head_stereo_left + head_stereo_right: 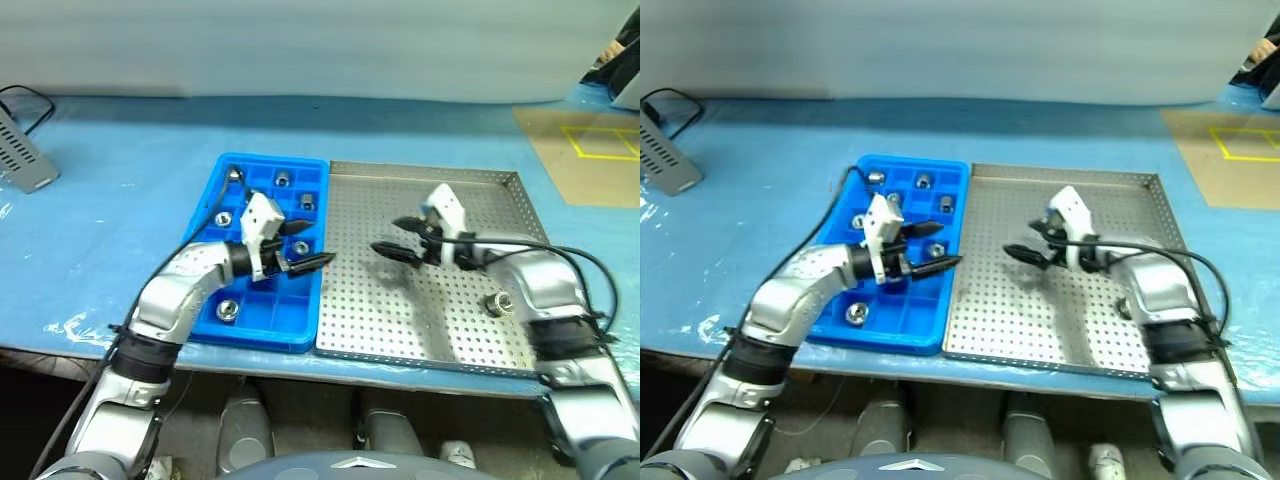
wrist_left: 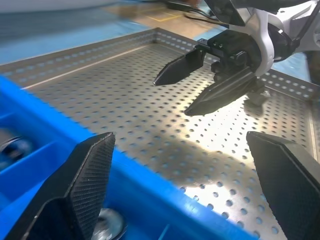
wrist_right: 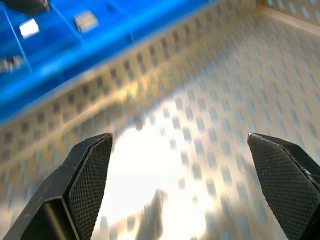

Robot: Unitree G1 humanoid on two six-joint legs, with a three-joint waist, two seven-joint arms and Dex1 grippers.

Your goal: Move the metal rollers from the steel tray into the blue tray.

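Observation:
The blue tray [image 1: 212, 188] lies left of the steel tray [image 1: 430, 175], their long sides touching. Several metal rollers sit in the blue tray's compartments, such as one [image 1: 283, 179] at the back and one [image 1: 228, 309] near the front. A single roller [image 1: 497, 302] rests on the steel tray's perforated floor at the front right. My left gripper [image 1: 307, 245] hovers open and empty over the blue tray's right edge, pointing right. My right gripper [image 1: 395, 237] is open and empty above the middle of the steel tray, pointing left. The left wrist view shows the right gripper [image 2: 200, 82] facing it.
A grey device [image 1: 25, 155] with a black cable sits at the far left of the blue-covered table. A tan board [image 1: 590, 150] with yellow tape lies at the back right. Both trays lie close to the table's front edge.

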